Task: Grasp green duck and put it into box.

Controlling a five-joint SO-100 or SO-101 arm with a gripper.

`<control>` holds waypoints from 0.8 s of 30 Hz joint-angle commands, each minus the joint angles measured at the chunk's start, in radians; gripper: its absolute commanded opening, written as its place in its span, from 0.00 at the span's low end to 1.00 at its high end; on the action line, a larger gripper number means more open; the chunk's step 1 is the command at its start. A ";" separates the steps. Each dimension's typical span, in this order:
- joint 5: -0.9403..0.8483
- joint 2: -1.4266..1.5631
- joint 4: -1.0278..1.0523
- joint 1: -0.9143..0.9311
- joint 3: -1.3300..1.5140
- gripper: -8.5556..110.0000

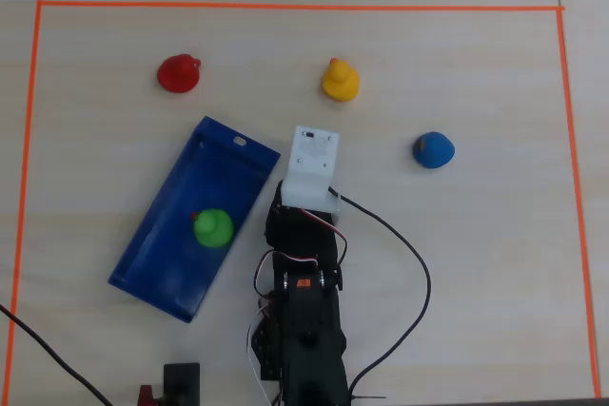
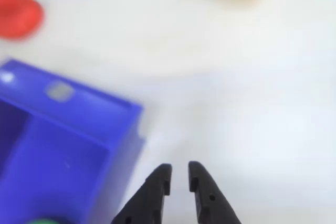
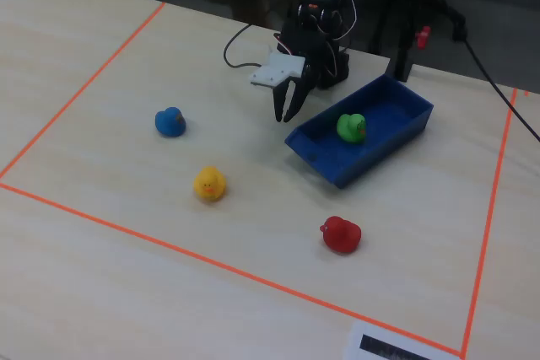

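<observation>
- The green duck [image 1: 213, 228] sits upright inside the box [image 1: 152, 254], near the middle of its floor. It is apart from the walls.
- In the overhead view the duck's beak shows as a small red spot at its upper left, toward the box's left long wall. The duck is rounded, so no long axis can be told.
- In the fixed view the duck [image 3: 350, 127] has its beak on the right side, toward the near long wall of the box [image 3: 325, 162].
- The box lies flat and askew on the table [image 1: 495, 263]. In the overhead view its long axis runs from lower left to upper right. The end with the white slot is the upper one.
- The gripper [image 3: 285, 115] hangs just outside the slot end of the box, tips pointing down at bare table.
- In the wrist view the gripper [image 2: 178, 174] has its fingers nearly together, a narrow gap between the tips, grasping nothing.
- The red duck [image 1: 178, 72] stands beyond the slot end of the box, toward the table's far left corner in the overhead view.
- The yellow duck [image 1: 340, 80] stands near the far edge of the marked area; the blue duck [image 1: 433, 149] is toward the right edge.
- The table is pale wood grain. Orange tape [image 1: 285, 7] marks a rectangle around all the things.
- Dark cables [image 1: 409, 263] run from the arm base across the table.
- In the fixed view, dark chair legs stand on the floor behind the table.
</observation>
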 commanded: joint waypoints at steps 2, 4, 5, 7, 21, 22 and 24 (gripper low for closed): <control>-0.058 0.005 0.268 -0.017 -0.006 0.07; -0.089 0.005 0.387 -0.017 -0.005 0.07; -0.094 0.005 0.419 -0.017 -0.005 0.07; -0.087 0.005 0.419 -0.005 -0.005 0.07; -0.077 0.005 0.419 -0.009 -0.005 0.08; -0.077 0.005 0.419 -0.009 -0.005 0.08; -0.077 0.005 0.419 -0.009 -0.005 0.08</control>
